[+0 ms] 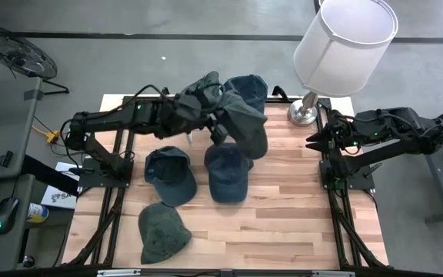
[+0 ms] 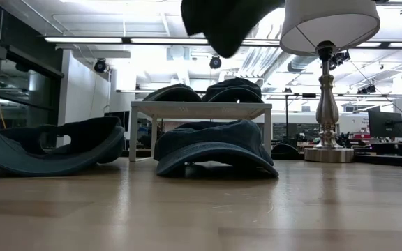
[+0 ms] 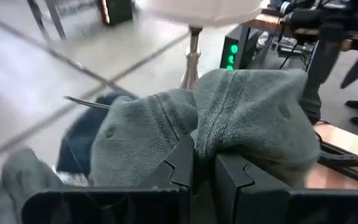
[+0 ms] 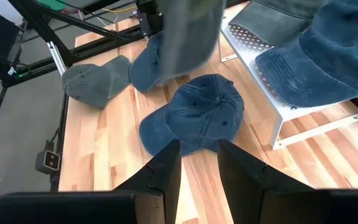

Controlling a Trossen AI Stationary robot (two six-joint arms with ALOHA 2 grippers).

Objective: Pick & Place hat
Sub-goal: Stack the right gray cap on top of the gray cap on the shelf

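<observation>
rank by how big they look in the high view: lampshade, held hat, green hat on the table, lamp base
1. lampshade, though nearest the camera
2. held hat
3. green hat
4. lamp base

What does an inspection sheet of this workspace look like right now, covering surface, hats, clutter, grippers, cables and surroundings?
Surface: wooden tabletop, bare at its near edge.
Job's things: grey-green cap held aloft over the white metal rack; two caps already on the rack, one blue; two blue caps and one green cap lie on the table.
Clutter: table lamp at the far right corner.
Grippers: left gripper shut on the grey-green cap; right gripper empty, jaws slightly apart, waiting at the right edge.
Cables: yellow wire beside the left arm's base.
Surroundings: floor fan, computer mouse.
</observation>
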